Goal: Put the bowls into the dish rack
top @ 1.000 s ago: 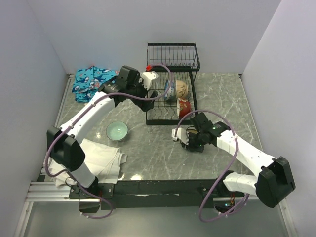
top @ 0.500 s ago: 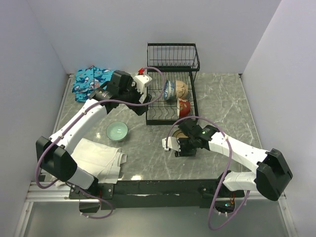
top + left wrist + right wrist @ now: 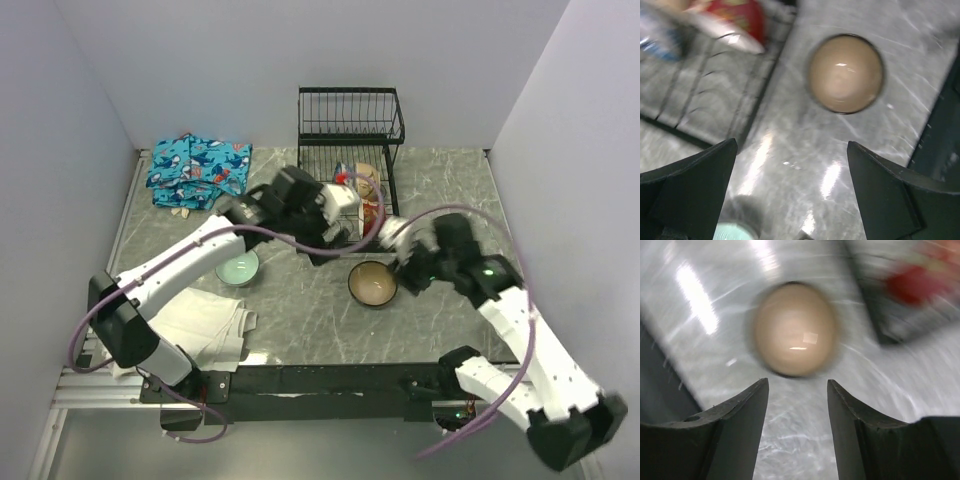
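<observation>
Left claw [image 3: 792, 145] and right claw [image 3: 797, 382] both hang spread and empty above the brown bowl [image 3: 372, 284], upright mid-surface just beside the dish rack [image 3: 350, 115]; we should send one alone to pinch its rim.

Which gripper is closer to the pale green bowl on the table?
Left. The left gripper hangs right of the pale green bowl; the right gripper is farther right, by the tan bowl.
</observation>
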### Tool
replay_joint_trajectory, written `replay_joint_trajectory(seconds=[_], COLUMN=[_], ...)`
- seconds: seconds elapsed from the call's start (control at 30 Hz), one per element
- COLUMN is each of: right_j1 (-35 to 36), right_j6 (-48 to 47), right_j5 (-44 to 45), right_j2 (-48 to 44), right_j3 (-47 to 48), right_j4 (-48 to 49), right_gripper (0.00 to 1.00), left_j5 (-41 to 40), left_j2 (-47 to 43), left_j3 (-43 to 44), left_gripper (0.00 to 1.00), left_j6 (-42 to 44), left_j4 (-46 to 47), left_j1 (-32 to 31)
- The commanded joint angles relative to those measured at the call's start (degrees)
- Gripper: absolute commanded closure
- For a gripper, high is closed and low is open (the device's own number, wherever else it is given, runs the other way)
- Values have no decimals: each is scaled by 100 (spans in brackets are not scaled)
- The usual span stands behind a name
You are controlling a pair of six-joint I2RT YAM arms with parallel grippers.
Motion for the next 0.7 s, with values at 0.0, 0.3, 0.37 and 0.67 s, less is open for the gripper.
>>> replay_joint_trajectory(seconds=[0.0, 0.3, 0.37, 0.67], right_j1=[-1587, -3700, -4007, -4518], right_j6=[1647, 4080, 4197, 3943], right_j5=[-327, -1372, -1504, -1865], right_j2=[-505, -268, -171, -303], right_j3=[475, 1152, 1205, 959], right_j4=[557, 1103, 1102, 1015], right_gripper=[41, 43, 43, 44], left_j5=[88, 177, 80, 79], left_j2=[301, 1163, 1303, 2006], left_j3=[98, 99, 2, 380], left_gripper=[3, 9, 9, 15], left_j6=[509, 1388, 1625, 1899], left_j4=[-121, 140, 282, 300], left_j1=[-623, -1581, -1696, -1934])
